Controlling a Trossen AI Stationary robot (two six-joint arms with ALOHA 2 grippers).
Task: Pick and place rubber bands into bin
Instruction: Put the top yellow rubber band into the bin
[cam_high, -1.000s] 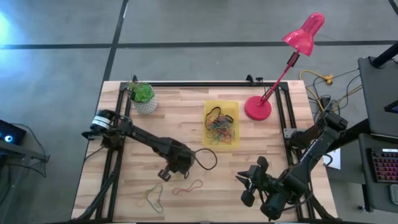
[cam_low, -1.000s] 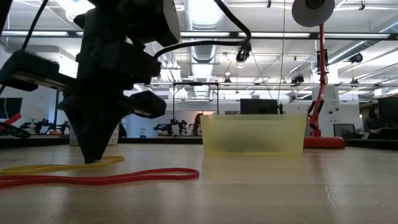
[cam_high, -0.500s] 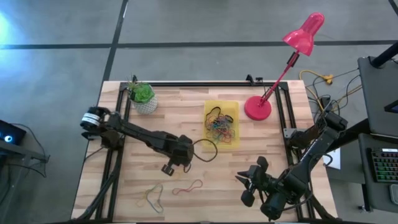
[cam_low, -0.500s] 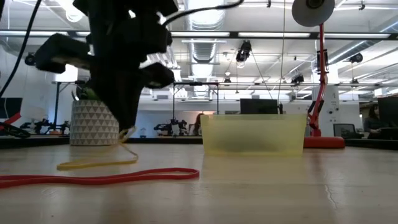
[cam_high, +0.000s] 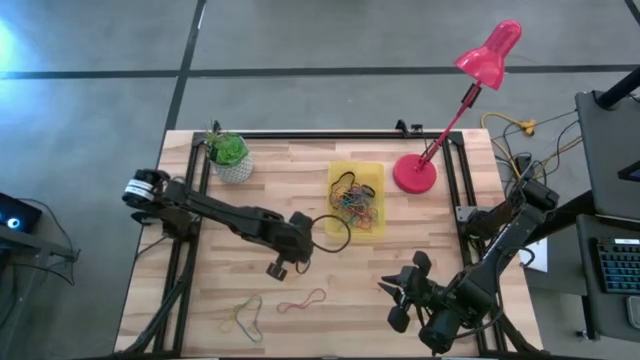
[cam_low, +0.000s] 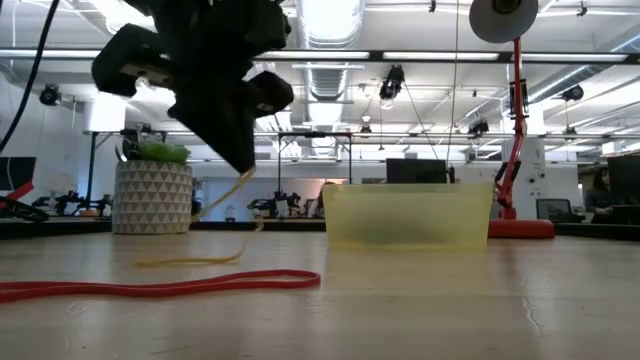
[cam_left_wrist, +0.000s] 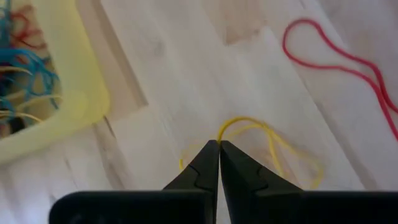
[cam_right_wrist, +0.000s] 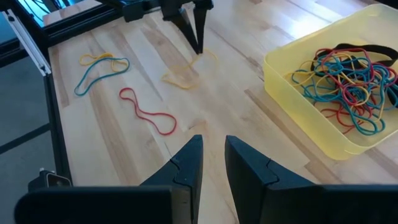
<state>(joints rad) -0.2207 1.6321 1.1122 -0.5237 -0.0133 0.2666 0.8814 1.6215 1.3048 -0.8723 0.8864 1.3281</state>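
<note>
One yellow rubber band (cam_left_wrist: 261, 134) hangs from your left gripper (cam_left_wrist: 219, 144), pinched between its closed tips and lifted above the surface (cam_high: 400, 235), its lower end trailing on the wood beside the bin (cam_high: 357, 170). You see a tangle of rubber bands (cam_right_wrist: 346, 78) in that bin, a red band (cam_right_wrist: 147, 111) and a blue-and-yellow pair (cam_right_wrist: 99, 68) loose nearby. Your right gripper (cam_right_wrist: 212, 146) waits at the surface's near right, fingers slightly parted, holding nothing.
</note>
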